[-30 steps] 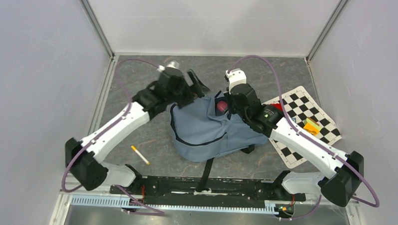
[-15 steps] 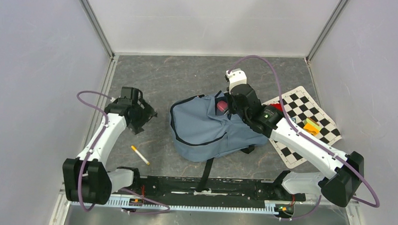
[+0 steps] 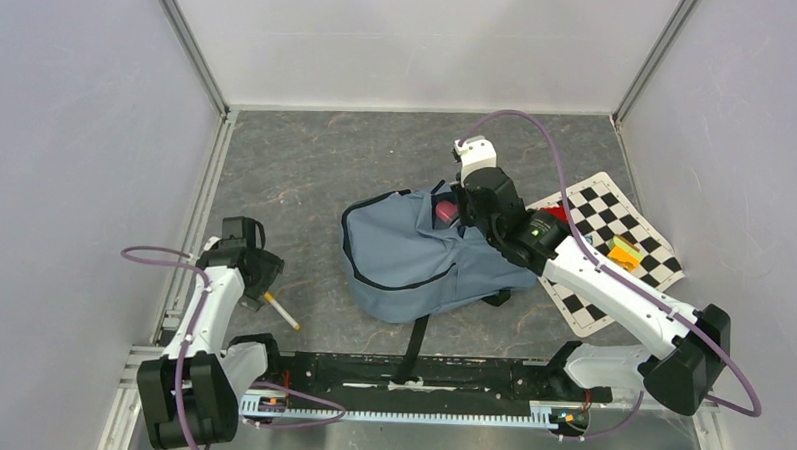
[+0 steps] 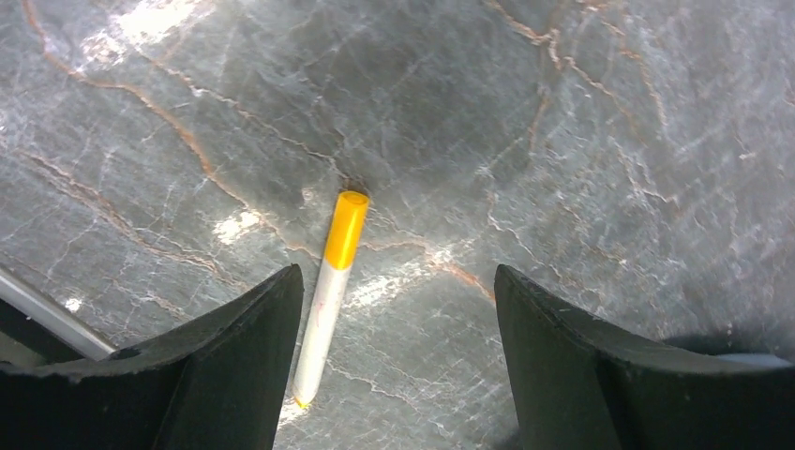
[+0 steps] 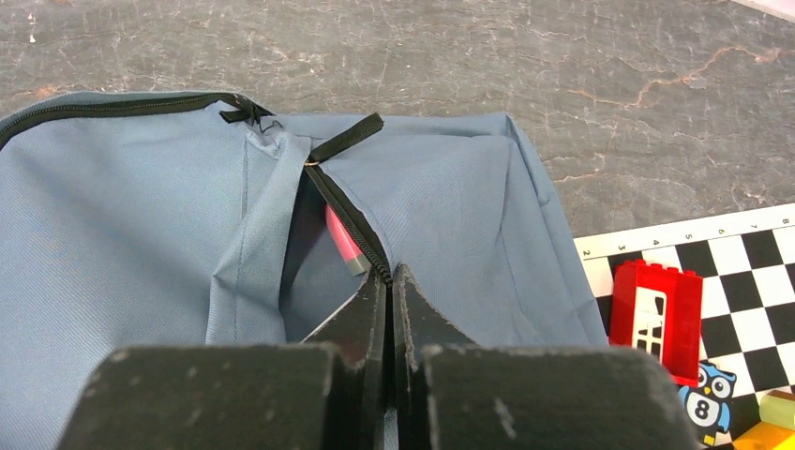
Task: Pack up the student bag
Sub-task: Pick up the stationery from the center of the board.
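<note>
Student bag (image 3: 413, 256) is pinched by right fingers (image 5: 389, 281); left fingers (image 4: 246, 356) spread, well away.

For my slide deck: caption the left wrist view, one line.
Open left jaws poised above a yellow-capped white marker on the marbled grey table.

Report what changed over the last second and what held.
The left tool swung away from the far-left corner of the student bag, back toward the near-left of the table. It now hangs open over the yellow-capped marker and has gripped nothing. The right tool stayed shut on the bag's zipper edge. The bag, marker and chequered mat did not move.
</note>
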Controlling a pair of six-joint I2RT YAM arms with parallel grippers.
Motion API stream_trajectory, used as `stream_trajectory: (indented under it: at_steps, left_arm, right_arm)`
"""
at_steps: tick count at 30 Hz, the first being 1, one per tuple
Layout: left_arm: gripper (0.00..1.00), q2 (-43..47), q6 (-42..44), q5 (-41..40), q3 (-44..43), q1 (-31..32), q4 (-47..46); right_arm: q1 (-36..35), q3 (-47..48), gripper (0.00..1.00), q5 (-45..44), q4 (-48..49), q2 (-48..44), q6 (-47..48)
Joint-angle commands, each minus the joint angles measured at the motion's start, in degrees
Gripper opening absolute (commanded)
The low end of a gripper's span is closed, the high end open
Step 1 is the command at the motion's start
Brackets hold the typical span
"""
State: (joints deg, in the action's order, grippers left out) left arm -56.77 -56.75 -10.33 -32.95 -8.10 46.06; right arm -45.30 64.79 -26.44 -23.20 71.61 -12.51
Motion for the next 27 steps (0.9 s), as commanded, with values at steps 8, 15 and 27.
stream_trajectory:
  at_steps: [8,15,27]
  left_arm:
    - [0.67,-0.31,-8.09,-2.32,5.77,-0.87,-3.44]
    - [0.44,-0.65,-8.0,-1.99,6.71,-0.87,-5.71]
    - [0.15,2.2,-6.14,-1.47,6.32,-0.87,-5.98]
  right_arm:
    - [1.46,1.48,0.0,-3.66,9.45,-3.03,1.7]
    - [1.6,1.85,0.0,-3.64,9.47,-2.87,1.46]
    - [1.73,2.05,0.0,-3.94,9.46,-2.73,1.61]
